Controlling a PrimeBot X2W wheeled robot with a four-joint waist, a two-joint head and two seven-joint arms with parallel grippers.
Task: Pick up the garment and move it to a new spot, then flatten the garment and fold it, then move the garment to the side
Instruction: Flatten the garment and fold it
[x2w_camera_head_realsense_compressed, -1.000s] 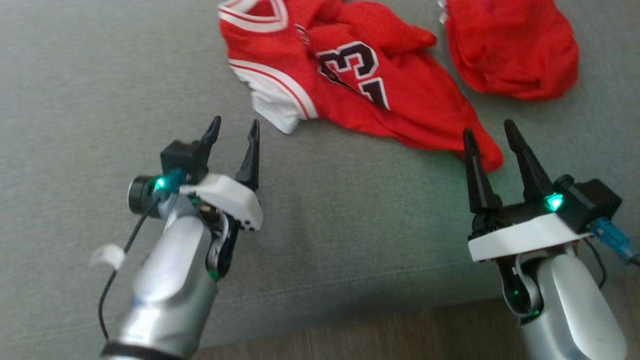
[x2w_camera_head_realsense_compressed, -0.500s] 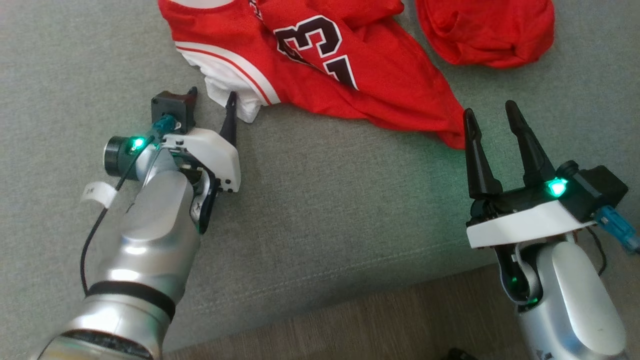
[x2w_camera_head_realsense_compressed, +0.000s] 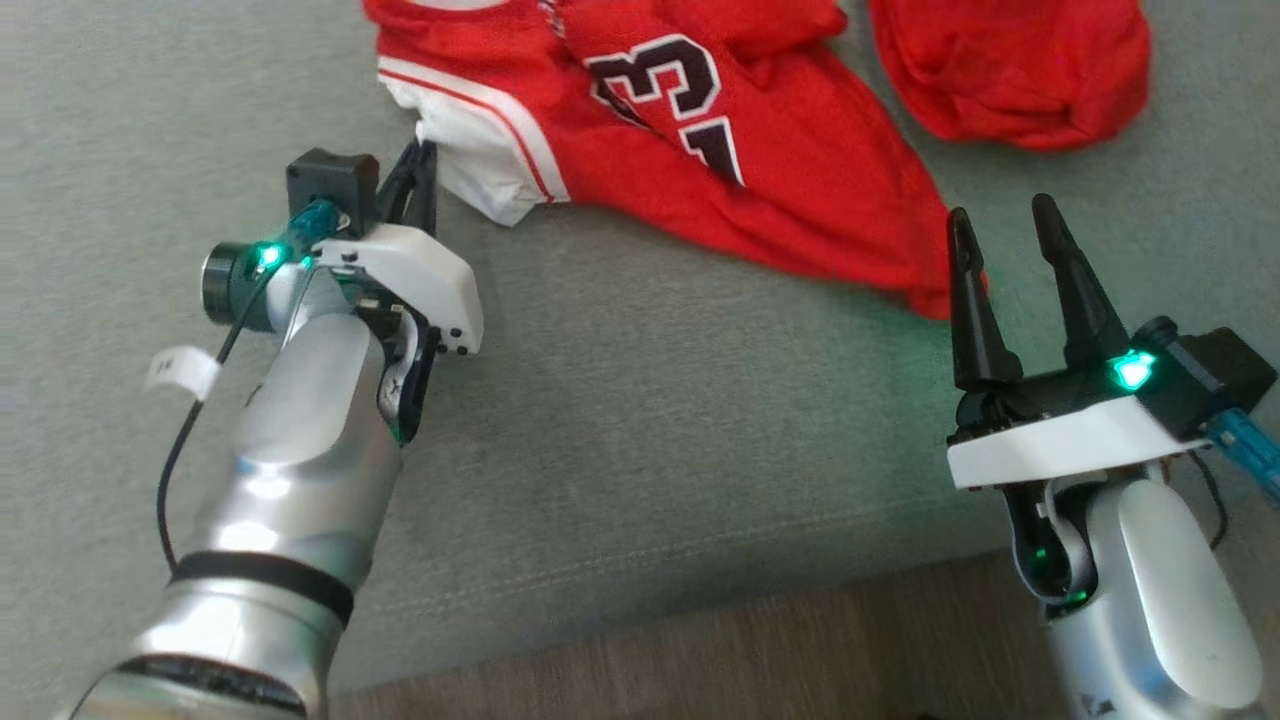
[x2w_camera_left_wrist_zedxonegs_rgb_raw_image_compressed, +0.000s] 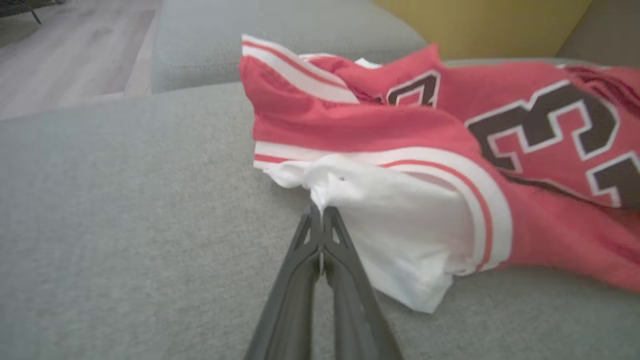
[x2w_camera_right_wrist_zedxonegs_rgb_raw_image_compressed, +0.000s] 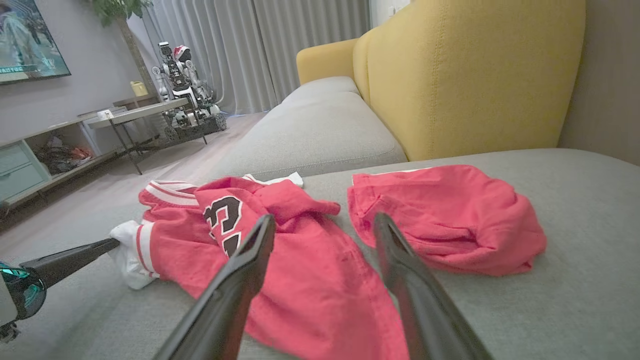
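Observation:
The garment (x2w_camera_head_realsense_compressed: 700, 130) is a red jersey with white trim and a black number, lying crumpled on the grey sofa seat (x2w_camera_head_realsense_compressed: 650, 400). My left gripper (x2w_camera_head_realsense_compressed: 420, 160) is at its white lower-left corner. In the left wrist view the gripper (x2w_camera_left_wrist_zedxonegs_rgb_raw_image_compressed: 320, 212) is shut, with a bunch of the jersey's (x2w_camera_left_wrist_zedxonegs_rgb_raw_image_compressed: 400, 135) white fabric pinched at the fingertips. My right gripper (x2w_camera_head_realsense_compressed: 1002, 210) stands open just below the jersey's right corner, nothing between its fingers. In the right wrist view the open gripper (x2w_camera_right_wrist_zedxonegs_rgb_raw_image_compressed: 324, 219) points across the jersey (x2w_camera_right_wrist_zedxonegs_rgb_raw_image_compressed: 300, 250).
A second red piece of clothing (x2w_camera_head_realsense_compressed: 1010, 60) lies bunched at the upper right, close beside the jersey. The sofa's yellow backrest (x2w_camera_right_wrist_zedxonegs_rgb_raw_image_compressed: 470, 75) rises behind it. The seat's front edge meets the wooden floor (x2w_camera_head_realsense_compressed: 700, 660) near my arms.
My left gripper reached the jersey's white corner and went from open to shut on it. The right gripper stayed open in place. The head view has shifted a little.

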